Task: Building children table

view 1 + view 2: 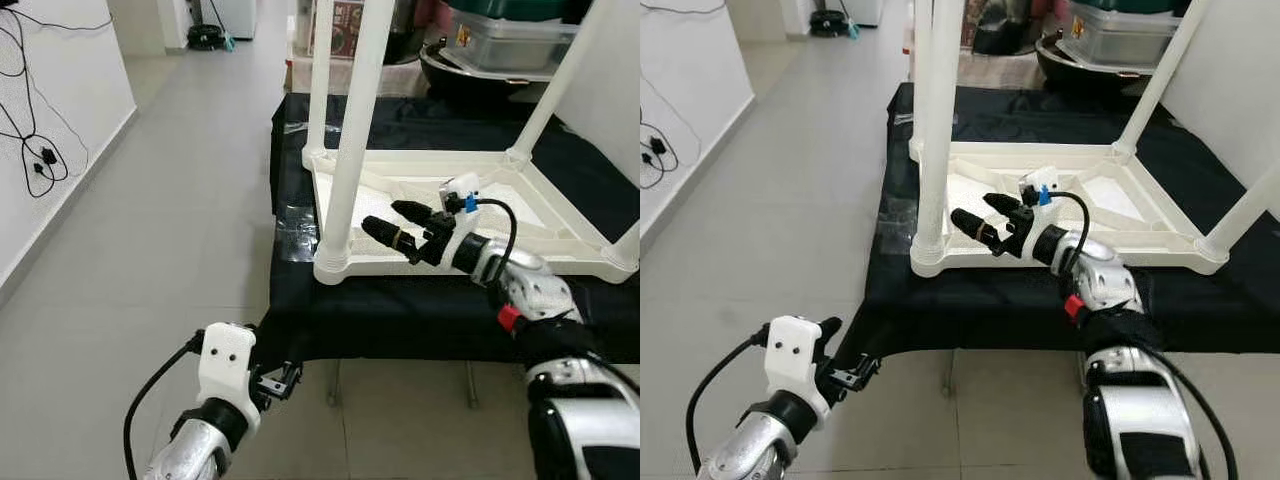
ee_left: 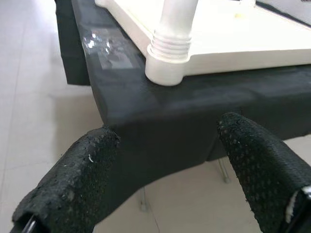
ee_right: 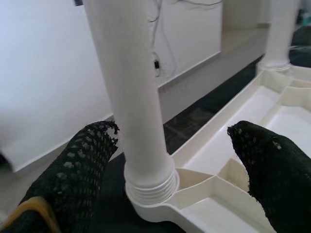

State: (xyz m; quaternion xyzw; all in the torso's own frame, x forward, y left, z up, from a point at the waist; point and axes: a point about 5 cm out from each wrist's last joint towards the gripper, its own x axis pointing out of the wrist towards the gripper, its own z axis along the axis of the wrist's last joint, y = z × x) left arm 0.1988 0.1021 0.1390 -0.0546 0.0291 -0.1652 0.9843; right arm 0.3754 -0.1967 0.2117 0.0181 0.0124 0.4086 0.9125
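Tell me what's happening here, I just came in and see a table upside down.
The robot is assembling a white children's table, lying upside down on a black-covered surface with its legs up. The right gripper is open beside the near corner leg, not touching it. The left gripper hangs open, low beside the surface's edge.

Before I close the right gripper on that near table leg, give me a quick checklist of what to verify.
1. Right gripper open: ok.
2. Near leg lined up between its fingers: ok, not yet touched.
3. Leg seated in the corner socket: cannot tell; thread rings show above it.
4. Tabletop lying flat, upside down, on the black cloth: ok.
5. Left gripper low, clear of the table: ok, open.
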